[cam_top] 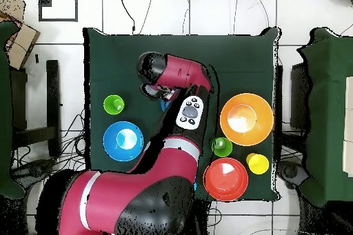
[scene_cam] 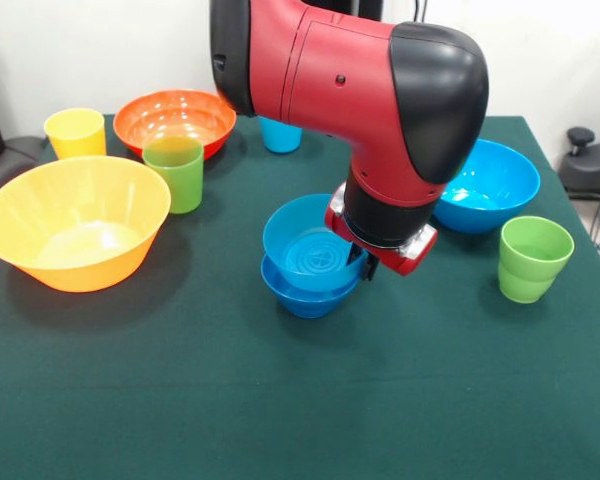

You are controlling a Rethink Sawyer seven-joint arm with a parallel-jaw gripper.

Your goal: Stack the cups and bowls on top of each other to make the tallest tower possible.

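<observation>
A medium light blue bowl (scene_cam: 308, 250) sits nested in a small dark blue bowl (scene_cam: 308, 296) at the table's middle. My gripper (scene_cam: 366, 264) is down at the right rim of the light blue bowl, and the red wrist hides how it stands. A big yellow-orange bowl (scene_cam: 75, 235) is at the left, with an orange-red bowl (scene_cam: 175, 120), a yellow cup (scene_cam: 76, 132) and a green cup (scene_cam: 174, 172) behind it. A big light blue bowl (scene_cam: 485, 185) and a second green cup (scene_cam: 533, 258) are at the right. A light blue cup (scene_cam: 280, 135) peeks out behind the arm. The purple cup is out of view.
In the overhead view the arm (cam_top: 186, 108) covers the nested bowls. Around it lie the big light blue bowl (cam_top: 123, 140), a green cup (cam_top: 114, 104), the yellow-orange bowl (cam_top: 246, 118), the orange-red bowl (cam_top: 225, 178), the yellow cup (cam_top: 257, 163) and the other green cup (cam_top: 221, 147).
</observation>
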